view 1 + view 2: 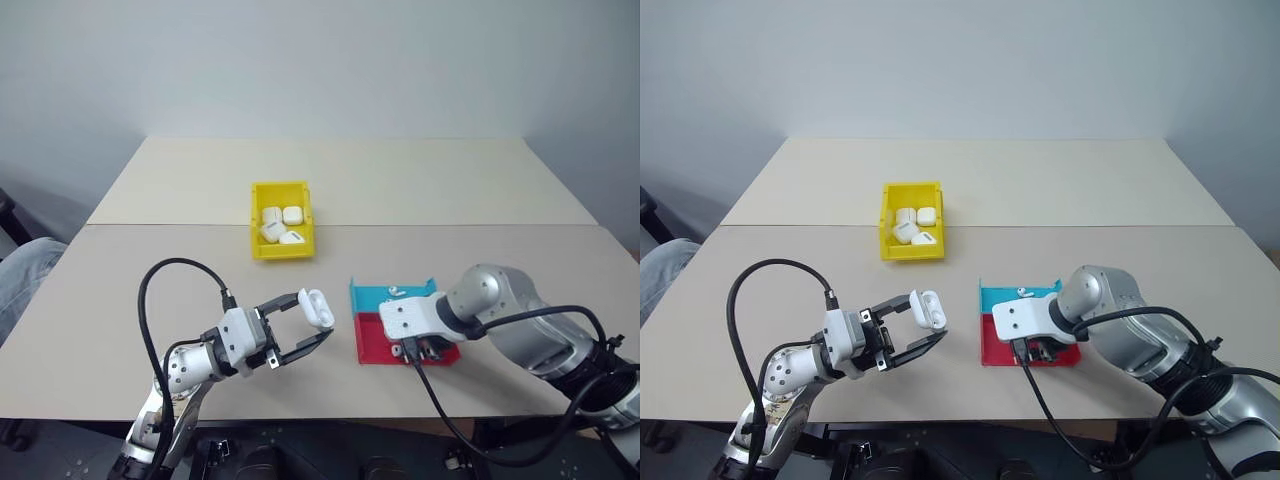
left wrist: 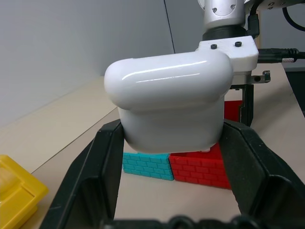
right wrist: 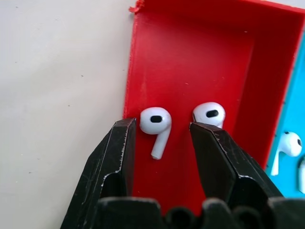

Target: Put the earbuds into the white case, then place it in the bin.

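Observation:
My left gripper (image 1: 313, 318) is shut on the white case (image 1: 316, 308), held above the table's front with its lid flipped open; the case (image 2: 167, 109) sits between both black fingers. My right gripper (image 3: 162, 129) points down into the red tray (image 3: 190, 57) and is open. Its two fingertips stand on either side of one earbud (image 3: 156, 121), with a small gap on each side. A second earbud (image 3: 209, 113) lies just beyond one finger. The yellow bin (image 1: 256, 220) stands at the table's middle, well behind both grippers.
Several white cases (image 1: 281, 224) lie in the yellow bin. A blue tray (image 1: 375, 298) adjoins the red tray on its far side and holds more earbuds (image 3: 286, 143). A seam (image 1: 150, 225) runs across the table behind the trays. Black cables trail from both wrists.

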You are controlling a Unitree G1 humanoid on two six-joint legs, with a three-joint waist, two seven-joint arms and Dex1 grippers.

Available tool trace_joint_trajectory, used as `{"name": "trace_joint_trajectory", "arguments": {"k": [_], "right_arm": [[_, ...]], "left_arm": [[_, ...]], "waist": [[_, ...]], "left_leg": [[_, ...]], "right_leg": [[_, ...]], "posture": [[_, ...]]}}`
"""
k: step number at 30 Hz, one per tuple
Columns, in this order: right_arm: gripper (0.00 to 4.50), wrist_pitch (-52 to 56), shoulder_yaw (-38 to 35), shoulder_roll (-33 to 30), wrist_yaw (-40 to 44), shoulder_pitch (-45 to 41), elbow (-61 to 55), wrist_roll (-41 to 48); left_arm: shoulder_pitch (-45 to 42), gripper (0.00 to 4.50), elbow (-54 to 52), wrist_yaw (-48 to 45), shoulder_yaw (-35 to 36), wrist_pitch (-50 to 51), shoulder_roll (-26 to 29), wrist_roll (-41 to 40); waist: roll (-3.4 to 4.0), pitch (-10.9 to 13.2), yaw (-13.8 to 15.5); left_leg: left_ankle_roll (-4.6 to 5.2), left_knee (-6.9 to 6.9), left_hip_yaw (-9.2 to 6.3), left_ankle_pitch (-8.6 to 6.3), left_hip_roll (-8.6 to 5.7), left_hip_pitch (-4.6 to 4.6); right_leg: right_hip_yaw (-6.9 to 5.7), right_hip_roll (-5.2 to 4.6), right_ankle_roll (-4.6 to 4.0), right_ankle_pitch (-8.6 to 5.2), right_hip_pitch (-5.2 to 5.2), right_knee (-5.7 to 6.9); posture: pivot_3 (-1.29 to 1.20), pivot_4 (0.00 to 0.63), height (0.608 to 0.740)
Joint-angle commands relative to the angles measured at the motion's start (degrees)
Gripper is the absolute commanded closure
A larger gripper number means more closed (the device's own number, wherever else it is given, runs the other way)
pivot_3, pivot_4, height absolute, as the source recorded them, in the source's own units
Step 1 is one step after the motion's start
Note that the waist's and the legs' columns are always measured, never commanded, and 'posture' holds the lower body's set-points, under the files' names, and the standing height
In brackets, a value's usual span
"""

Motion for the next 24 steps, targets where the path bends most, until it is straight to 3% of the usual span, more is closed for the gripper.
{"name": "trace_joint_trajectory", "arguments": {"k": [1, 11, 15, 24], "right_arm": [[2.29, -1.4, -0.5, 0.2, 0.5, 0.1, -0.6, -0.6], [2.29, -2.3, -0.3, 1.8, 0.3, 0.3, 1.3, -2.1], [3.12, -2.6, -0.7, 1.5, 0.6, 0.6, 1.0, -2.1], [3.12, -3.6, -1.0, 1.0, 0.6, 1.0, 1.1, -2.3]], "left_arm": [[0.6, 1.76, -2.9, 0.9, 0.6, -0.1, 0.2, -0.1], [0.9, 1.76, -2.9, 0.9, 1.1, 0.1, 1.0, -0.1], [1.3, 1.76, -3.2, 1.1, 0.9, 0.1, 1.1, 0.1], [1.0, 1.76, -2.9, 0.8, 0.4, 0.0, 1.0, 0.3]], "waist": [[0.0, 0.0, 0.0], [0.0, 0.0, 0.0], [0.0, 0.0, 0.0], [0.0, 0.0, 0.0]], "left_leg": [[0.0, 0.0, 0.0, 0.0, 0.0, 0.0], [0.0, 0.0, 0.0, 0.0, 0.0, 0.0], [0.0, -0.01, 0.0, 0.0, 0.0, 0.0], [0.0, -0.01, 0.0, 0.0, 0.0, 0.0]], "right_leg": [[0.0, 0.0, 0.0, 0.0, 0.0, 0.0], [0.0, 0.0, 0.0, 0.0, 0.0, -0.01], [0.0, 0.0, 0.0, 0.0, 0.0, -0.01], [-0.01, 0.0, 0.0, 0.0, 0.0, -0.01]], "posture": [[0.0, 0.15, 0.74], [0.0, 0.15, 0.74], [0.0, 0.15, 0.74], [0.0, 0.15, 0.74]]}}
